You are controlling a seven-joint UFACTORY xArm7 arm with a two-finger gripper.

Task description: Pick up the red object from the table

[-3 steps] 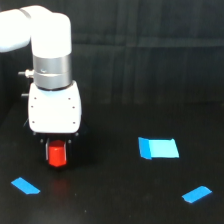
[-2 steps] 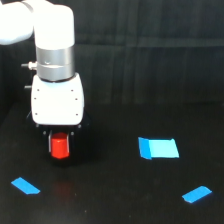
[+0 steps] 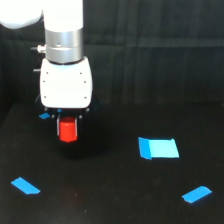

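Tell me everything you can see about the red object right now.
The red object is a small, stubby block, bright red-orange, upright, looking like plain plastic. Its top is tucked under the white claw, which is closed on it; the fingers themselves are mostly hidden. It is narrower than the claw head above. It appears lifted off the black table, with dark surface showing below it, though contact cannot be ruled out. It hangs at the exterior view's left, apart from the blue tape pieces.

One camera off the arm looks slightly downward across the table (image 3: pixel 115 200) from fairly close range. The gripper (image 3: pixel 67 120) sits toward the exterior view's left, with bare table spreading beside and below it.
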